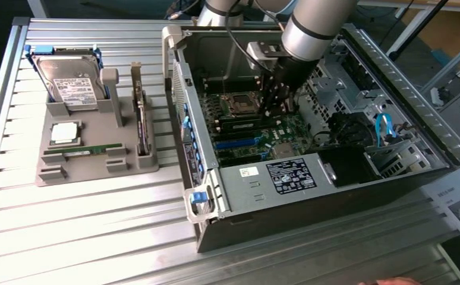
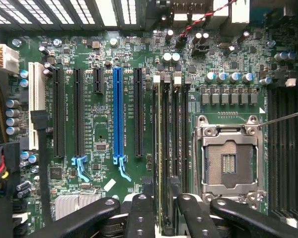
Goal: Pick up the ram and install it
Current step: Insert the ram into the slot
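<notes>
Open fingers [image 2: 139, 218] astride the ram [image 2: 159, 148], seated upright in a motherboard [image 2: 104, 163] slot (near the processor socket [image 2: 228, 158]).

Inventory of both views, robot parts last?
table: one, silver, slatted
tray: one, grey, exterior view's left
hard drive: one, silver, standing in tray
processor chip: one, silver, in tray
ram stick: one, green, on edge in tray
card: one, dark, on edge in tray
PC case: one, dark, open, beside tray
motherboard: one, green, inside case
thin board: one, greenish, edge-on in memory slot
processor socket: one, silver, empty
hand: one, exterior view's lower edge
arm: one, grey, reaching into case
gripper: one, black, open, over memory slots
</notes>
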You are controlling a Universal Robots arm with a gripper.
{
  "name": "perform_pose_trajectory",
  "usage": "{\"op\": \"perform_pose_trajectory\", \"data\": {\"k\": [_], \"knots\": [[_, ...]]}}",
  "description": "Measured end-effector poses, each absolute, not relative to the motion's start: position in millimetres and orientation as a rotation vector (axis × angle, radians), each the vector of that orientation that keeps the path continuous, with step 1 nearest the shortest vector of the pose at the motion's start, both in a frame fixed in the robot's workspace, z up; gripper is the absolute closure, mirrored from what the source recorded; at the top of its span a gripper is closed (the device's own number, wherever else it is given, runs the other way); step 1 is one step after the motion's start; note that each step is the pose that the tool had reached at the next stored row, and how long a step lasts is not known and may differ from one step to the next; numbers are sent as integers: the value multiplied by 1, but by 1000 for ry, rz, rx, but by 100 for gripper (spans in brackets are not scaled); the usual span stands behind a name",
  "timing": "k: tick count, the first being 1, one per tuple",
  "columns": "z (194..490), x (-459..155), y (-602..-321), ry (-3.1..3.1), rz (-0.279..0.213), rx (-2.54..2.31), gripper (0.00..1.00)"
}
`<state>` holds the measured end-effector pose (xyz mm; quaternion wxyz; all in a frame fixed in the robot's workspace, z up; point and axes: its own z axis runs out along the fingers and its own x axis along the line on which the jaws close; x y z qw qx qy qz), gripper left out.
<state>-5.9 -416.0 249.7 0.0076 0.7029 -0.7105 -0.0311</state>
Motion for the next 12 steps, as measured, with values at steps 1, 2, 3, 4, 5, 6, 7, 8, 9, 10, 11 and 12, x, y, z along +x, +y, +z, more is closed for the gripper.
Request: {"op": "perform_pose_trajectory", "data": {"k": [1,2,3,4,5,6,7,8,9,10,11,12], "knots": [[252,-6,-416,-2221,-97,2198,75],[254,-6,-416,-2222,-97,2198,75],[256,-6,-416,-2221,-97,2198,75],[258,-6,-416,-2221,-97,2198,75],[260,-6,-416,-2221,-97,2198,75],[262,-6,-416,-2221,-97,2198,75],[264,-6,-416,-2222,-97,2198,75],[266,-6,-416,-2221,-97,2198,75],[268,-6,-416,-2221,-97,2198,75],[269,-6,-416,-2221,-97,2198,75],[271,-6,-416,-2221,-97,2198,75],[273,-6,-416,-2221,-97,2198,75]]}}
